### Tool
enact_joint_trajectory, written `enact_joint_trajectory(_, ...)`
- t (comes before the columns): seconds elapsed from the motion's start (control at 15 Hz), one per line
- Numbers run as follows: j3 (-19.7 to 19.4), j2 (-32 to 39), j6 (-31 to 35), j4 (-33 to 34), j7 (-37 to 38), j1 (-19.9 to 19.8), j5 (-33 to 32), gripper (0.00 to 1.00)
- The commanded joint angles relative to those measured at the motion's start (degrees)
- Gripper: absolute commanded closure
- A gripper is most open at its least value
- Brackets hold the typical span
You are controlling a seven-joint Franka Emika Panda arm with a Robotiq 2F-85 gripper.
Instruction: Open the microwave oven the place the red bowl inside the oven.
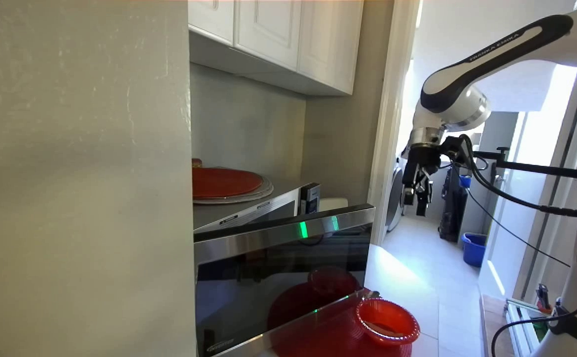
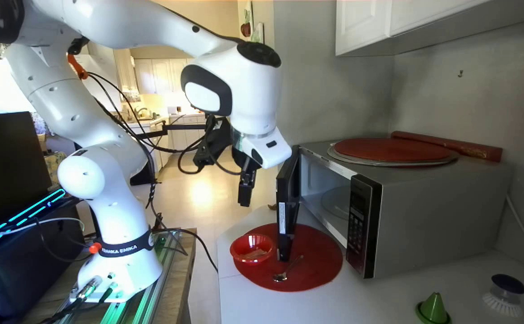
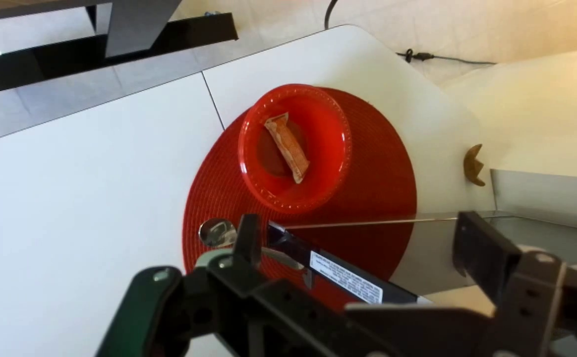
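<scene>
The microwave oven stands on a white counter with its door swung open. Part of the glass plate shows in its cavity. In an exterior view the dark door glass faces the camera. The red bowl rests on a round red mat, close to the door's free edge, and holds a small wrapped packet. My gripper is open and empty, up in the air above the counter. Both exterior views show the gripper apart from bowl and door.
A spoon lies on the mat by the door. Round red and grey mats and a long red box sit on the oven. A green cone and a brush stand on the counter. White cupboards hang above.
</scene>
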Motion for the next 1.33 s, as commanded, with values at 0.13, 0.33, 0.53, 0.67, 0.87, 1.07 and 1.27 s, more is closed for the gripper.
enact_joint_trajectory(0.13, -4.3, 11.1, -3.1, 0.7, -9.3, -0.5, 7.1, 0.0)
enact_joint_trajectory(0.33, -2.2, 9.7, -1.3, -0.7, -8.1, -2.0, 5.5, 0.0)
enact_joint_trajectory(0.53, -2.2, 11.3, -1.3, -0.3, -8.6, -2.1, 5.8, 0.0)
enact_joint_trajectory(0.67, -2.2, 11.8, -0.3, -0.1, -9.2, -2.1, 6.9, 0.0)
enact_joint_trajectory(0.87, -2.4, 15.9, 1.2, 0.3, -10.2, -2.4, 8.7, 0.0)
enact_joint_trajectory(1.07, -2.5, 20.6, 4.8, 0.3, -13.1, -2.6, 15.0, 0.0)
enact_joint_trajectory(1.27, -1.3, 24.7, 9.4, -0.1, -16.7, -3.1, 20.5, 0.0)
